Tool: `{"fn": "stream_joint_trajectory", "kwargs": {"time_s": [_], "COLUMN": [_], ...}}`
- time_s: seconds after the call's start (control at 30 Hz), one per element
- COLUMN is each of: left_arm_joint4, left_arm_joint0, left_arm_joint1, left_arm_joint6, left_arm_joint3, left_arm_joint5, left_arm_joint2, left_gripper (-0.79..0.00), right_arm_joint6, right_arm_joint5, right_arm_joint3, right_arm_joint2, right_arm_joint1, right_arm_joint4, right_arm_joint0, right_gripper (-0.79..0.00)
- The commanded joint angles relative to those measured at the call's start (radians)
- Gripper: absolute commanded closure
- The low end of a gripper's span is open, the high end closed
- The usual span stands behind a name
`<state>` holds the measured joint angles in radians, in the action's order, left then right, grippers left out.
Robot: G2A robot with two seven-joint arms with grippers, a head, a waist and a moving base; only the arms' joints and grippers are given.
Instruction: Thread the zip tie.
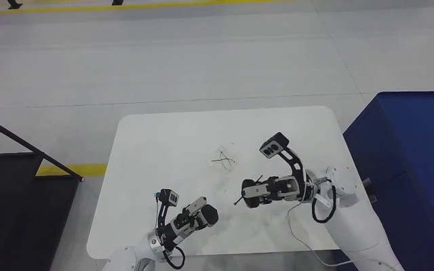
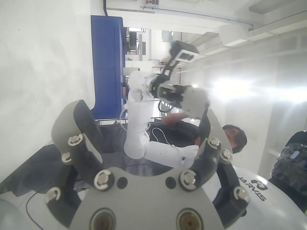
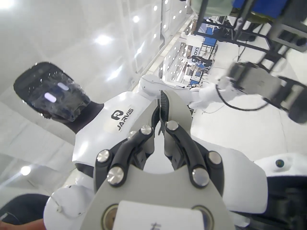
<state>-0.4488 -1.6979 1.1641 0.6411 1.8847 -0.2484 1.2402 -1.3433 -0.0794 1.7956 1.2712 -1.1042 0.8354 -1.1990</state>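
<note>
1. Right end effector (image 1: 245, 192) sits over the tabletop (image 1: 149, 149), lower right of centre in the top view. In its own wrist view the end effector (image 3: 160, 106) is pinched tight, pads pressed together.
2. It's holding what looks like a black zip tie (image 1: 239, 200). From above I can see a thin dark strip poking out on both sides of the fingertips, one end toward the lower left and the other toward the upper right. It's really small though, so I can't make out the head or tail.
3. Left end effector (image 1: 201, 203) is low in the top view, a bit left of centre and near the tabletop's front edge. It's near the right one but not touching it. In the left wrist view the end effector (image 2: 144, 123) is spread wide with nothing between the fingers (image 2: 84, 125).
4. A small tangle of loose ties (image 1: 222, 160) is lying flat around the middle of the tabletop, up and left of the right end effector and clear of both arms.
5. Blue cabinet (image 1: 400, 149) stands just off the tabletop's right edge.
</note>
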Motion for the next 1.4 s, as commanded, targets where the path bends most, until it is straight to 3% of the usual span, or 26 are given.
{"fn": "stream_joint_trajectory", "kwargs": {"time_s": [0.0, 0.23, 0.7, 0.8, 1.07, 1.23, 1.37], "left_arm_joint4": [0.0, 0.0, 0.0, 0.0, 0.0, 0.0, 0.0], "left_arm_joint0": [0.0, 0.0, 0.0, 0.0, 0.0, 0.0, 0.0], "left_arm_joint1": [0.0, 0.0, 0.0, 0.0, 0.0, 0.0, 0.0], "left_arm_joint6": [0.0, 0.0, 0.0, 0.0, 0.0, 0.0, 0.0], "left_arm_joint3": [0.0, 0.0, 0.0, 0.0, 0.0, 0.0, 0.0], "left_arm_joint5": [0.0, 0.0, 0.0, 0.0, 0.0, 0.0, 0.0], "left_arm_joint2": [0.0, 0.0, 0.0, 0.0, 0.0, 0.0, 0.0], "left_gripper": [-0.785, -0.785, -0.785, -0.785, -0.785, -0.785, -0.785], "right_arm_joint6": [0.048, 0.224, 0.234, 0.235, 0.197, 0.157, 0.159], "right_arm_joint5": [-0.011, -0.006, -0.014, -0.127, -0.385, -0.533, -0.554], "right_arm_joint3": [0.11, 0.315, 0.32, 0.353, 0.429, 0.465, 0.449], "right_arm_joint2": [-0.005, -0.088, -0.093, -0.053, 0.187, 0.192, 0.125], "right_arm_joint1": [-0.004, -0.024, -0.026, -0.026, -0.013, -0.011, -0.01], "right_arm_joint4": [0.021, 0.02, 0.02, -0.034, -0.228, -0.322, -0.345], "right_arm_joint0": [0.008, 0.084, 0.087, 0.087, 0.176, 0.257, 0.299], "right_gripper": [0.0, 0.0, 0.0, 0.0, 0.0, 0.0, 0.0]}}
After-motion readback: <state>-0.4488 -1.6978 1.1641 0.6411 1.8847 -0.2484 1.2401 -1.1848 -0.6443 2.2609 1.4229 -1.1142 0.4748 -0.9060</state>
